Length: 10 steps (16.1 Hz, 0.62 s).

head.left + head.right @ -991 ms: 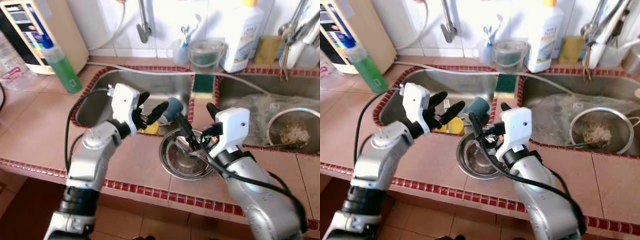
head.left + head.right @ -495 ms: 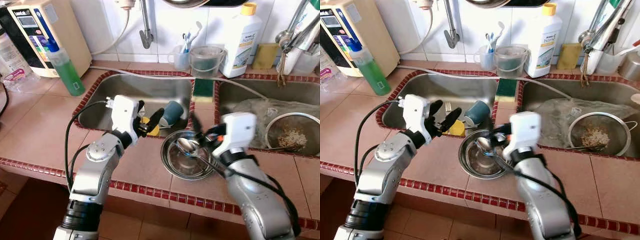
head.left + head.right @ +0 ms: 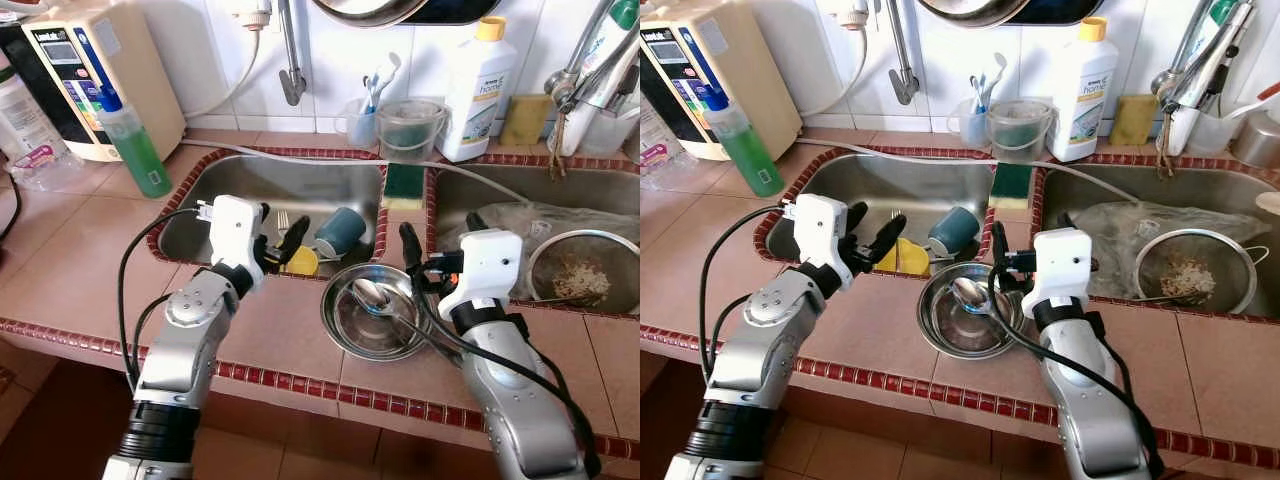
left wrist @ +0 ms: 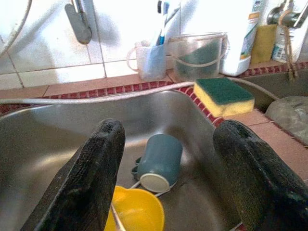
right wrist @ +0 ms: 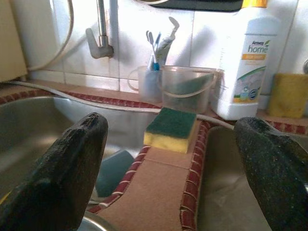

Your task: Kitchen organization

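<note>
Both grippers spread and empty: left gripper [image 3: 277, 243] faces teal cup [image 4: 160, 161] (probably hard, slick, light; pinch its rim), right gripper [image 3: 437, 247] beside steel bowl [image 3: 345, 325].

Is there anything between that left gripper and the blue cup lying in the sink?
Nothing visible blocks it. The left gripper, open, hangs over the near edge of the sink, and the blue cup lies on its side straight ahead between its fingers. A yellow bowl sits just beside the cup.
</note>
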### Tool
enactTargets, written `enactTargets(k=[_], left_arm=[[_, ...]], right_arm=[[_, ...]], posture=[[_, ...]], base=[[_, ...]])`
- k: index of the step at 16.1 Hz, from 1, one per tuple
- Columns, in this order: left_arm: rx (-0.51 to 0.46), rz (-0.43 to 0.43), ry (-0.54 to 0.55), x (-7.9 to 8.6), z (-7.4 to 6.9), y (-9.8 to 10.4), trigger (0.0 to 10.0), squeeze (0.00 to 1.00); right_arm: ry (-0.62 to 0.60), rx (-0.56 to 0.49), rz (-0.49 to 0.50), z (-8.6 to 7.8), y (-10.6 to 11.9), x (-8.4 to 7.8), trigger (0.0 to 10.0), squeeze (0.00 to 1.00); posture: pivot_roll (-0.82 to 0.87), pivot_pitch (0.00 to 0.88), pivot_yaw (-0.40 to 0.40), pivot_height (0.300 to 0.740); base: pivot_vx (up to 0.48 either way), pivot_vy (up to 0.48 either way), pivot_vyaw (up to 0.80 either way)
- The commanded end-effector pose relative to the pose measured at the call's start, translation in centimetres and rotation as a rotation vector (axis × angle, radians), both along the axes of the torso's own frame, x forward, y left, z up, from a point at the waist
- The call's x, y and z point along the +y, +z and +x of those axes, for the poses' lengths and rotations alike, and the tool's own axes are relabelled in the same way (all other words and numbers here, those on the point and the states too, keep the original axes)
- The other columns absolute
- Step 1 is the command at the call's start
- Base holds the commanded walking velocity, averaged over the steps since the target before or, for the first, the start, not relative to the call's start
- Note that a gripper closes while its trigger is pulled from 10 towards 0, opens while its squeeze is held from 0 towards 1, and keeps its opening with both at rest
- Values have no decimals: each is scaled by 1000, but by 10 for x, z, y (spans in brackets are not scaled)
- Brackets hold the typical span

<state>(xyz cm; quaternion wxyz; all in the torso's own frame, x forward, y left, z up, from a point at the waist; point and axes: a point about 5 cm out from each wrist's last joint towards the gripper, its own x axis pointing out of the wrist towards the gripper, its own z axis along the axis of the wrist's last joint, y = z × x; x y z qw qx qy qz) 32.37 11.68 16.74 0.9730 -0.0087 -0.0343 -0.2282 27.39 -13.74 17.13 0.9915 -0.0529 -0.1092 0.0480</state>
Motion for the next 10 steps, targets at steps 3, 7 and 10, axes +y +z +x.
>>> enactTargets(k=[3, 7, 10], left_arm=[[9, 30, 16, 3, -3, -8, 10000, 0], [-11, 31, -4, -1, -6, -7, 10000, 0], [-16, 36, -5, -1, -6, -6, 10000, 0]], right_arm=[[-22, -8, -14, -1, -5, 1, 10000, 0], [-31, -12, -16, -2, -7, 0, 10000, 0], [-41, -14, -20, -2, -9, -1, 10000, 0]], posture=[[-225, 51, 133, 740], [-224, 53, 134, 740], [-223, 52, 134, 740]], base=[[0, 0, 0], [0, 0, 0], [0, 0, 0]])
